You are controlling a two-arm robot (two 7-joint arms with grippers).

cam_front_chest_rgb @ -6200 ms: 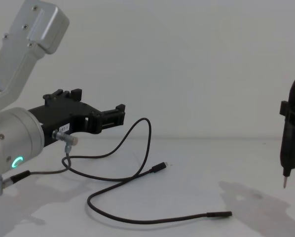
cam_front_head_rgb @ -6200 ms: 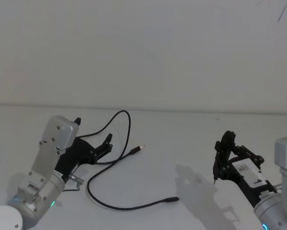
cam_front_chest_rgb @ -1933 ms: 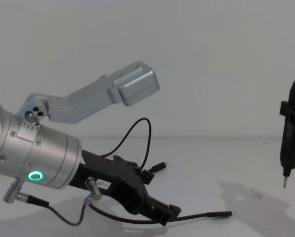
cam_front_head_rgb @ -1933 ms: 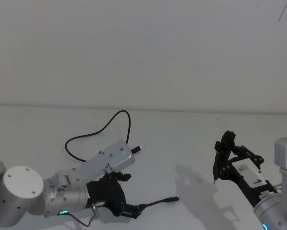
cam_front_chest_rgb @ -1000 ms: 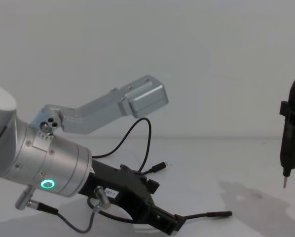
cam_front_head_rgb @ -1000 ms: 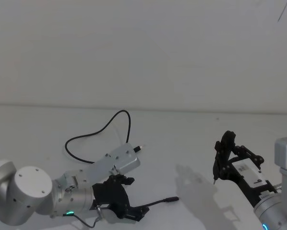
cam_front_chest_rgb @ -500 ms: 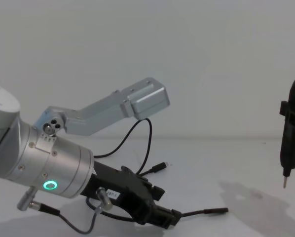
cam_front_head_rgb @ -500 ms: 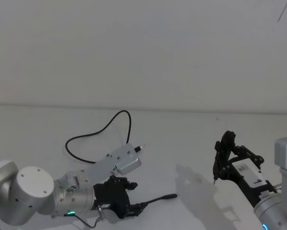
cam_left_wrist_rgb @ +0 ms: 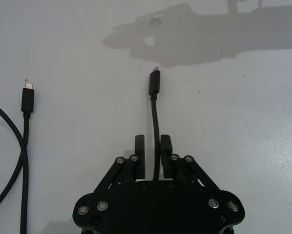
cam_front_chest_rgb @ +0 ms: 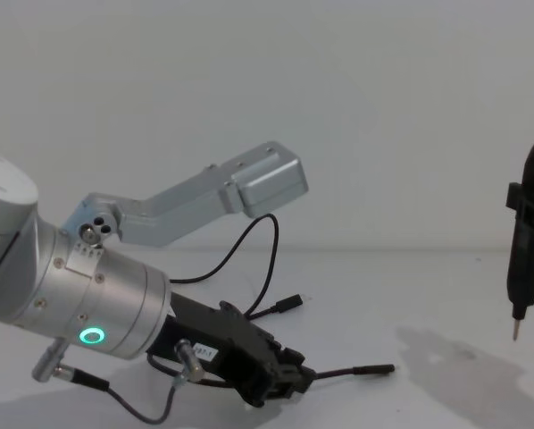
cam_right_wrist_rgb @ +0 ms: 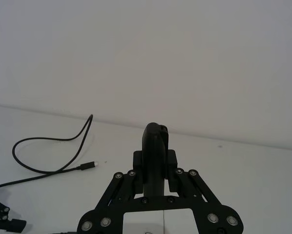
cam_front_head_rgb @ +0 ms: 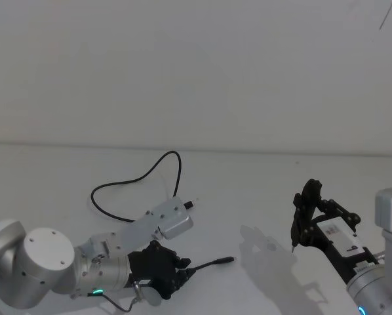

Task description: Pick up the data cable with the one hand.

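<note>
My left claw is still closing on the data cable behind its plug, tugging it nearer; I should then lift slowly off the table. Right claw idles, clasping a pen tool.

A plain white wall backs the white tabletop (soft shadows).

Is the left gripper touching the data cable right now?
Touching. The left wrist view shows the data cable running between the left gripper's jaws, which are still closing on it just behind its plug.
</note>
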